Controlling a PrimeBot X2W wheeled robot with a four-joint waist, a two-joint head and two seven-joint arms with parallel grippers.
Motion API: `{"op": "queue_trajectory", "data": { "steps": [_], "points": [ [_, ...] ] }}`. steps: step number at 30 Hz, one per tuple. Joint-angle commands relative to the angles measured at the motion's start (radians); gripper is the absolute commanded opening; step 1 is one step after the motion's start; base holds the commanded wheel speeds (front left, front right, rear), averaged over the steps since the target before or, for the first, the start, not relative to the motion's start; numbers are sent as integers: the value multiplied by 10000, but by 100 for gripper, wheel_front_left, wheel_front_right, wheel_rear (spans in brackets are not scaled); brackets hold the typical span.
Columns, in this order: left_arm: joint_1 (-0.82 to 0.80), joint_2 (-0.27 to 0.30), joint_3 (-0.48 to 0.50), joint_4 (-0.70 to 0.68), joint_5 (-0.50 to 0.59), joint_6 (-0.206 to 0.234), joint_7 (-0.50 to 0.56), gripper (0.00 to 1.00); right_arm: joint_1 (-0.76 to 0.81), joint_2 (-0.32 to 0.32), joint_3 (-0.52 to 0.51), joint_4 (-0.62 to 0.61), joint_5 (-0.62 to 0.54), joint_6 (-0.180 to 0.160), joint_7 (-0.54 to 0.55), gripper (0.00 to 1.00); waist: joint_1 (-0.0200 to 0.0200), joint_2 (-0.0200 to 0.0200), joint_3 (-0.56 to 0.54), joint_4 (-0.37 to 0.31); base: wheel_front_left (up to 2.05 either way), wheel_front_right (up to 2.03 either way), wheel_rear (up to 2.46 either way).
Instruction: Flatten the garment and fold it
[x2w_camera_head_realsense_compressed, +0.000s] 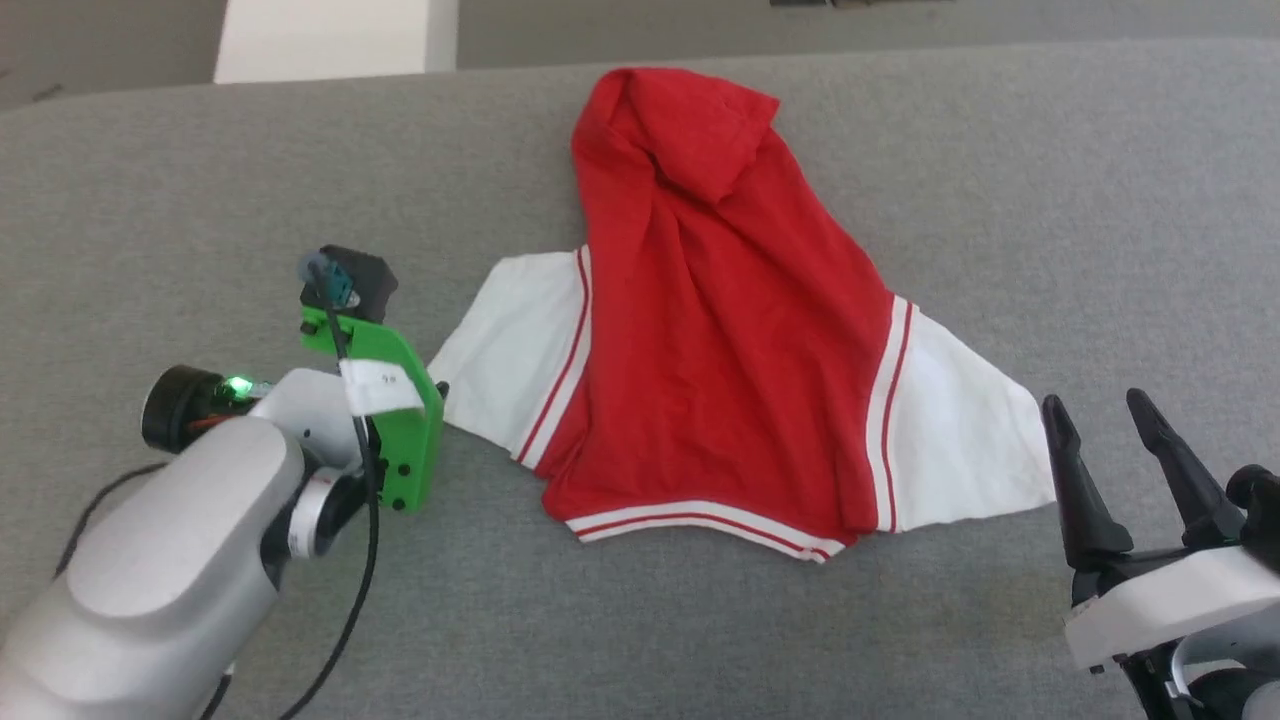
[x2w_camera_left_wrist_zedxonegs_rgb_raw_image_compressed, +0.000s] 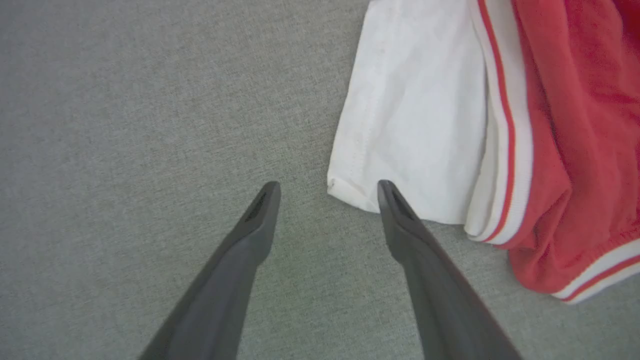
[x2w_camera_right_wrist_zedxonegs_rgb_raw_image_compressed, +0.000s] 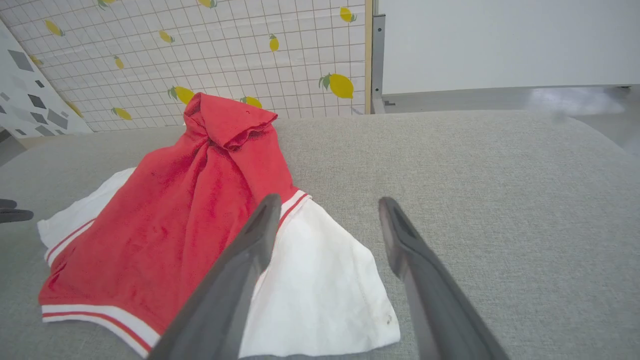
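We've got both pincers spread wide, nothing in either. Our left pincer (x2w_camera_left_wrist_zedxonegs_rgb_raw_image_compressed: 326, 185) hangs over the grey cushion (x2w_camera_left_wrist_zedxonegs_rgb_raw_image_compressed: 125, 110), one fingertip right at the corner of the garment (x2w_camera_left_wrist_zedxonegs_rgb_raw_image_compressed: 575, 125), at its white sleeve (x2w_camera_left_wrist_zedxonegs_rgb_raw_image_compressed: 415, 110). Our right pincer (x2w_camera_head_realsense_compressed: 1095, 400) sits just beside the other white sleeve (x2w_camera_head_realsense_compressed: 960, 430). Past both pincers the red body lies rumpled between them, bunching into a crumpled peak at the far end. Lemon-print wall (x2w_camera_right_wrist_zedxonegs_rgb_raw_image_compressed: 225, 45) beyond that.
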Motion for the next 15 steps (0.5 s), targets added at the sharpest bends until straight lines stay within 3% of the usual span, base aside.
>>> {"op": "queue_trajectory", "data": {
  "steps": [1,6,15],
  "points": [
    [-251,94,-27,56,-139,-76,292,100,-101,67,31,-68,-69,-13,-29,100,0,0,442,-350,0,0,0],
    [-514,214,-99,150,-328,-219,947,100,-222,121,37,-57,-56,-13,-120,100,0,0,717,-521,0,0,0],
    [-403,460,-252,628,-325,-229,1225,100,-300,187,40,0,-65,-13,-231,100,0,0,997,-684,0,0,0]
  ]
}}
